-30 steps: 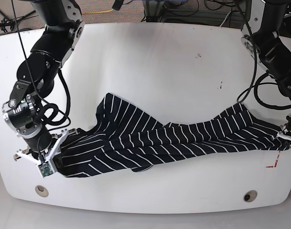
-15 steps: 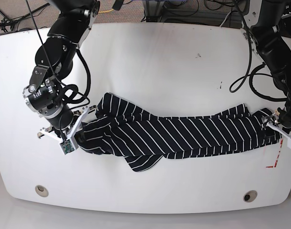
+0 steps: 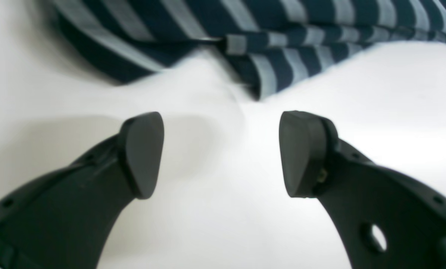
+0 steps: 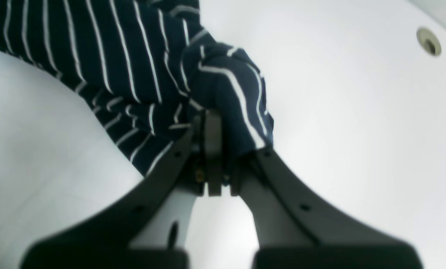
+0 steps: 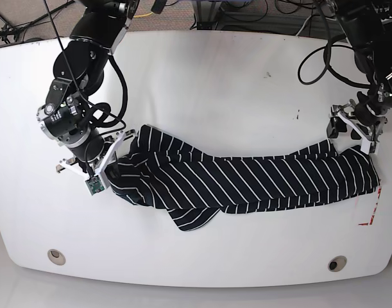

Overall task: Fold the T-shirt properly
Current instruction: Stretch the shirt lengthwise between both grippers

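Writing/labels: none legible anywhere; only marks are a red corner mark (image 5: 371,215) on the table near its front edge on the base view's right, plus small dark specks farther back.
T-shirt (image 5: 247,183): dark navy w/ thin white stripes, lies as a long rumpled band across the table's middle in base view, bunched at both ends; a loose flap sticks out toward the front edge.
Right gripper (image 4: 223,149): fingers pressed together, clamped on a bunched fold of the T-shirt (image 4: 223,93); in base view it sits at the shirt's end on that view's left (image 5: 101,168).
Left gripper (image 3: 221,153): fingers spread wide apart, nothing between them, only bare white table below; shirt edge (image 3: 275,63) lies just beyond the tips, not touching. In base view it hovers just behind the shirt's other end (image 5: 355,131).
Table (image 5: 202,83): white, rounded corners; two round grommets near front edge, one each side (image 5: 55,255), (image 5: 337,264).
Edges: shirt's end on base view's right lies close to the table's side edge; the other end is well in from its side edge.
Open room: wide bare strip behind the shirt, narrower strip in front; cables and floor beyond the back edge.
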